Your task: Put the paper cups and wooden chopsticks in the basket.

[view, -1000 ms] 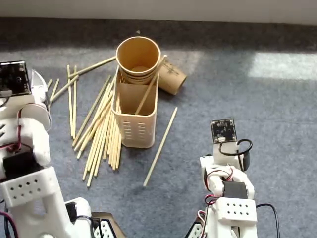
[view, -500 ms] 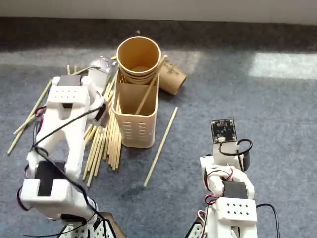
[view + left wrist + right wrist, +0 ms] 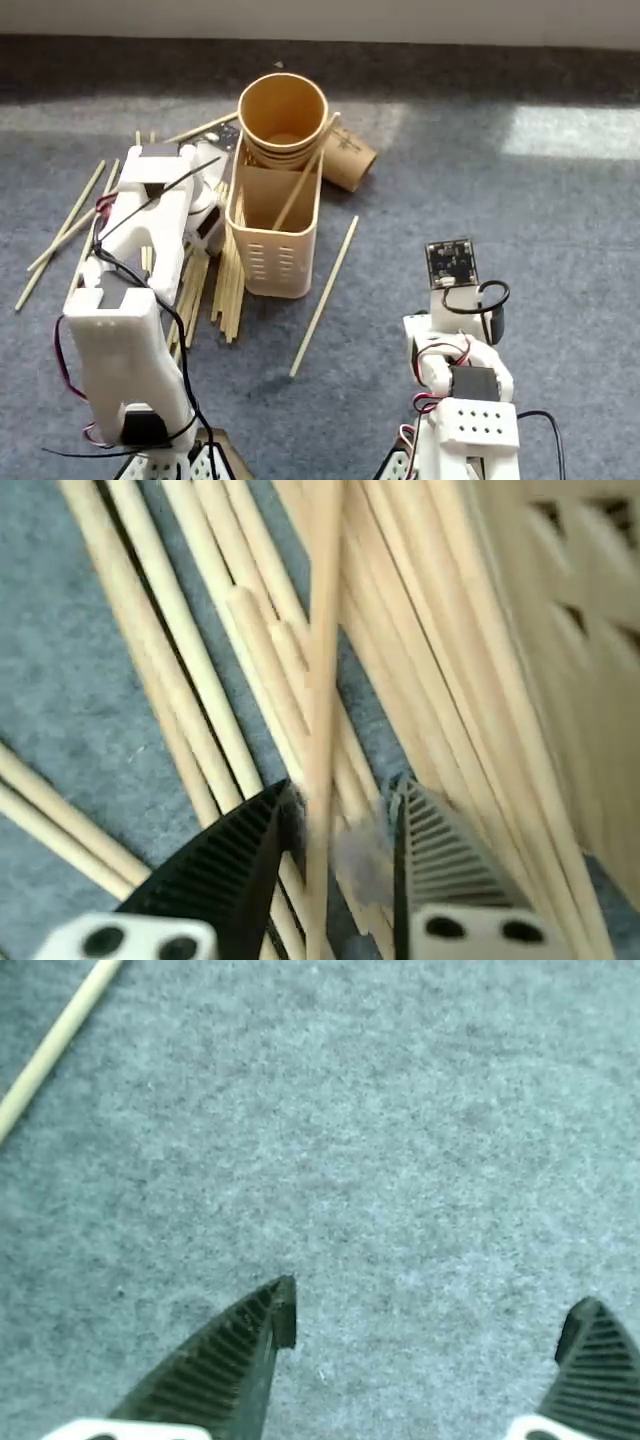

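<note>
Beside the basket (image 3: 268, 262), most of the work appears undone; a stack of paper cups (image 3: 282, 112) stands in the basket's far end and a leaning chopstick (image 3: 298, 190) rests inside against that stack, so a start has been made; yet a lying cup (image 3: 350, 157) rests on its side on the grey carpet (image 3: 500, 230) just behind the basket, a lone chopstick (image 3: 325, 295) lies aslant on the basket's other side, stray chopsticks (image 3: 60, 232) sit farther out, and a heap of chopsticks (image 3: 228, 290) lies tight along the basket wall; by this reckoning well under half is finished. The left gripper (image 3: 343, 805) is down over that heap, its jaws a little apart and astride a raised chopstick (image 3: 322, 680) that runs close by one jaw; the gap looks wider than the stick, so it seems straddled rather than pinched. The right gripper (image 3: 435, 1320) hangs spread wide above bare carpet, well apart from the basket, with nothing between its jaws. The sticks look pale, slim, round and alike, packed side by side; the basket is cream with slotted walls, and the cups are plain tan.
</note>
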